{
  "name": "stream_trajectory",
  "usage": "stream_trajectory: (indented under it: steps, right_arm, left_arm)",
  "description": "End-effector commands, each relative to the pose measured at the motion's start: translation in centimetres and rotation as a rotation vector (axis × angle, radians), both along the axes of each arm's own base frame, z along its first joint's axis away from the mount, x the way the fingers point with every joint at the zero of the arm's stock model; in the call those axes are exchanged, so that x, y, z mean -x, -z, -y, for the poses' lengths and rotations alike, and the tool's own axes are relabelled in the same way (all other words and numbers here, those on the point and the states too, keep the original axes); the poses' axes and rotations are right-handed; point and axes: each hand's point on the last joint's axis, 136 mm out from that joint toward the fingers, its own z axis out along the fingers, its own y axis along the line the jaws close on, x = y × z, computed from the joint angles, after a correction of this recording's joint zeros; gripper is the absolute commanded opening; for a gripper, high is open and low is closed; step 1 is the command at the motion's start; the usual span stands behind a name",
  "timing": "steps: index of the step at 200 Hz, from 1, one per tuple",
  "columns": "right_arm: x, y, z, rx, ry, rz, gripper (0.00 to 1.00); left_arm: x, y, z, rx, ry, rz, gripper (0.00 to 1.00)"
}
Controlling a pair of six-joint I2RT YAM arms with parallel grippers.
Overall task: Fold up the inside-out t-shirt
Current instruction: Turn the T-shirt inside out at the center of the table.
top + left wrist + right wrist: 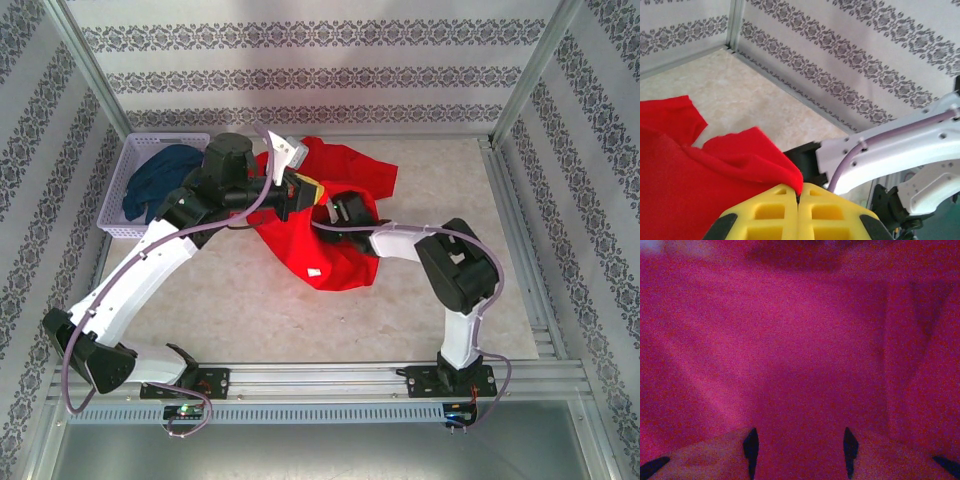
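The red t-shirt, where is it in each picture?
Top view: t-shirt just above centre.
Left wrist: t-shirt lower left, edge pinched by the shut left claw.
Right wrist: t-shirt close up, beyond the open right claw.
Shared landmark: white right arm, in top and left wrist views.

Top external: looking down from behind.
Left wrist: skimming low over the t-shirt [690, 195].
Right wrist: pressing close — same t-shirt.

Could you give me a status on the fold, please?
Left gripper shut on a fold of the bright red fabric t-shirt. Right gripper open, close against the cloth. Shirt crumpled, unfolded. Dark navy garment sits in white plastic basket, apart.
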Motion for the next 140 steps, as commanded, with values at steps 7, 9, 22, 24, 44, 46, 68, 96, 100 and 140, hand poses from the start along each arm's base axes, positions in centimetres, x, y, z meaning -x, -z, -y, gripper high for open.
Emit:
stream_trajectory:
  steps: [7, 9, 22, 24, 44, 46, 68, 96, 100, 140]
  right_arm:
    - [-0.4, 1.2, -0.1, 0.117, 0.001, 0.006, 0.52]
    - [-0.4, 1.3, -0.2, 0.121, -0.003, 0.006, 0.53]
    - [-0.5, 1.4, -0.8, 0.149, -0.026, 0.008, 0.54]
    - [-0.5, 1.4, -0.9, 0.155, -0.028, 0.008, 0.54]
    - [-0.6, 1.4, -1.7, 0.188, -0.054, 0.01, 0.58]
    - [-0.7, 1.3, -1.8, 0.19, -0.054, 0.009, 0.59]
    - [-1.1, 1.7, -2.1, 0.212, -0.066, -0.017, 0.7]
    - [-1.4, 2.2, -2.5, 0.236, -0.079, -0.056, 0.85]
    - [-1.5, 2.2, -2.6, 0.238, -0.08, -0.059, 0.88]
    - [-2.0, 3.2, -3.5, 0.253, -0.088, -0.123, 0.94]
  left_arm:
    - [0.6, -6.3, -0.2, 0.134, 0.009, 0.117, 0.0]
    - [0.6, -6.4, -0.2, 0.135, 0.007, 0.118, 0.0]
    - [0.4, -6.7, -0.1, 0.137, 0.01, 0.111, 0.0]
    - [0.3, -6.7, -0.1, 0.136, 0.008, 0.11, 0.0]
    - [0.2, -6.6, 0.2, 0.137, 0.018, 0.101, 0.0]
    - [0.2, -6.5, 0.2, 0.136, 0.017, 0.099, 0.0]
    - [0.3, -6.6, 0.3, 0.144, 0.027, 0.094, 0.0]
    - [0.7, -7.8, 0.0, 0.158, 0.022, 0.126, 0.0]
    - [0.8, -8.1, -0.1, 0.161, 0.02, 0.134, 0.0]
    - [0.8, -10.5, -0.5, 0.197, -0.004, 0.184, 0.0]
